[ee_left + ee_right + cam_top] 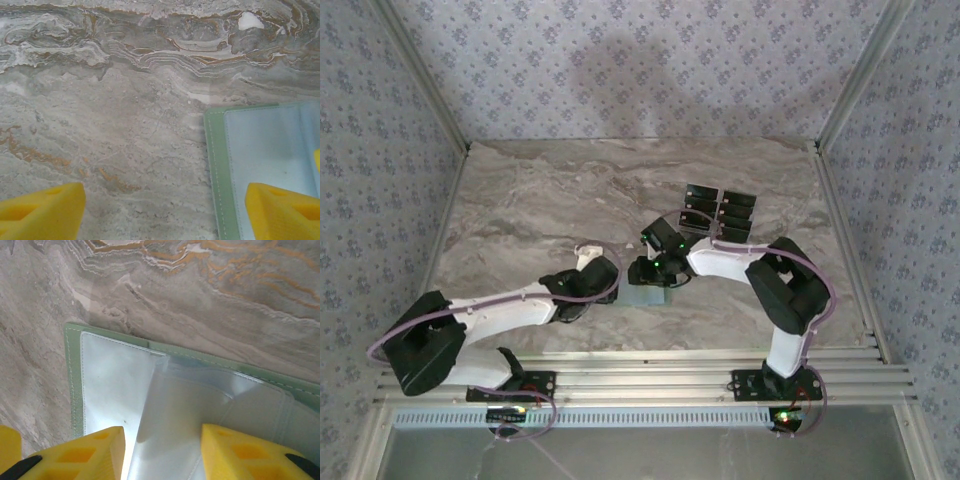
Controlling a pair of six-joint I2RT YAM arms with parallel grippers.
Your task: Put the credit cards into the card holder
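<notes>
While right pincer (162,435) overhangs holder (74,375), cards (718,212) beyond

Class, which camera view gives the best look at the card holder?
The right wrist view: the card holder lies open, its clear sleeves and green border plain. The left wrist view catches one corner; the top external view shows it as a small pale patch.

I work in a purpose-built robot test cell, a lab rig rather than a home. Panels (640,60) printed with a small floral pattern box me in at nine, twelve and three o'clock, held by bare aluminium posts (860,75). The tabletop (520,200) is a marble-look sheet. At six o'clock my two arm bases (775,385) are bolted to slotted aluminium rails (650,362), with cables (827,290) looping loose.
</notes>
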